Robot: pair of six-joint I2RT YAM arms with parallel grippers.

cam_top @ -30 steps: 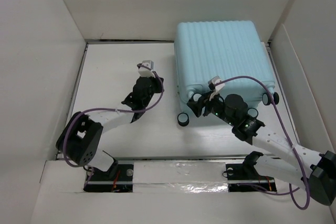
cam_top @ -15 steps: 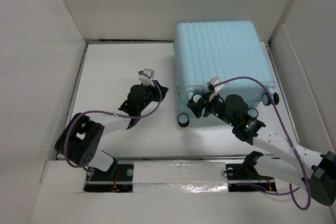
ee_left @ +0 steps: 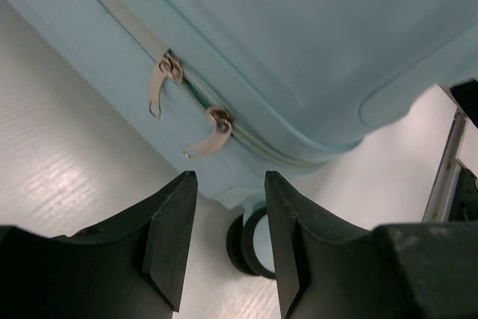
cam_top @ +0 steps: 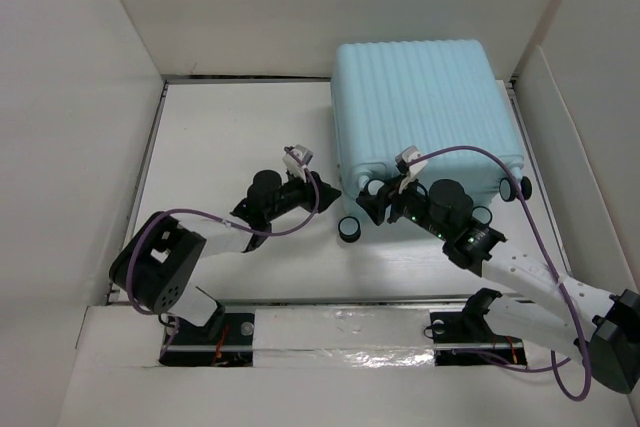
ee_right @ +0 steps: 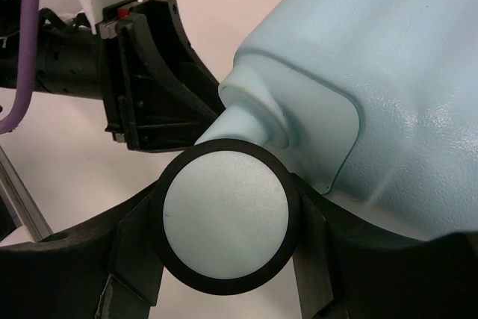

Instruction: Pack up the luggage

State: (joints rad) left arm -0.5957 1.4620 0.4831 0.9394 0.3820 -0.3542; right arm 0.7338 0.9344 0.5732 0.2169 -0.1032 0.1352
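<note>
Left pincer (cam_top: pixel 322 195): jaws moderately parted and empty, low over the table (cam_top: pixel 220 127). It faced the side of the luggage (cam_top: pixel 420 107), which lay closed and flat directly ahead of it. The nearer zipper pull (ee_left: pixel 210 134) and the farther zipper pull (ee_left: pixel 158 84) hung from the seam just beyond its fingertips, untouched.

Right pincer (cam_top: pixel 383 199): clasped on a corner wheel (ee_right: pixel 224 218) at the case's near end, one finger on either side.

The step was probably unzipping. It would go best if the left pincer advanced on the nearer pull, closed on the flat tab rather than the slider, and drew along the seam. The right pincer would meanwhile keep the case from sliding.

Only the left wrist view showed the pulls. Only the right wrist view showed the wheel seated between the fingers, with the left pincer just beyond it. The top view alone gave both arms and the whole ribbed shell.
</note>
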